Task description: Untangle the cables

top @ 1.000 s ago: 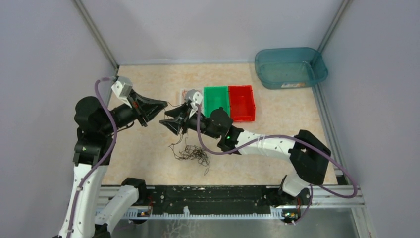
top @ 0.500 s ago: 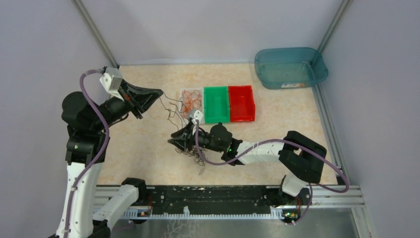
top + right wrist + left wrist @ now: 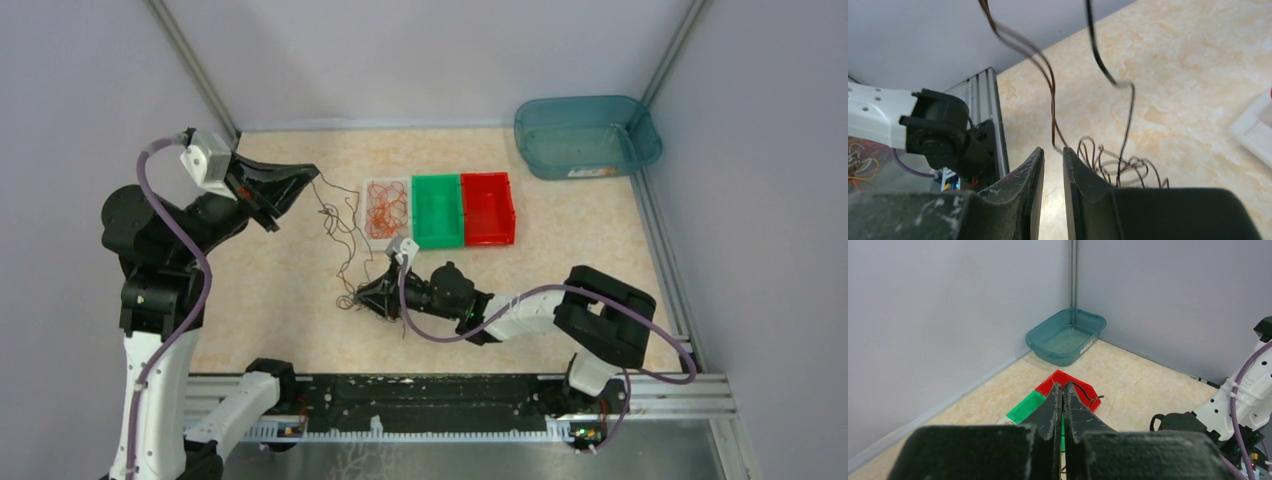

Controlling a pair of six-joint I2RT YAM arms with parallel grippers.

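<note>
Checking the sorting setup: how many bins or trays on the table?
4: white tray holding orange wires, green bin beside it, red bin next, teal tub at the far right corner. None seem hidden.

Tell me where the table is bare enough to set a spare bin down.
Bare: right of the red bin, in front of the tub, and the strip behind the green bin. Crowded: mid-table, where cables run from left gripper to right gripper.

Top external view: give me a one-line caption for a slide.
Left gripper holds dark cables aloft, trailing down to a tangle at the low right gripper.
</note>
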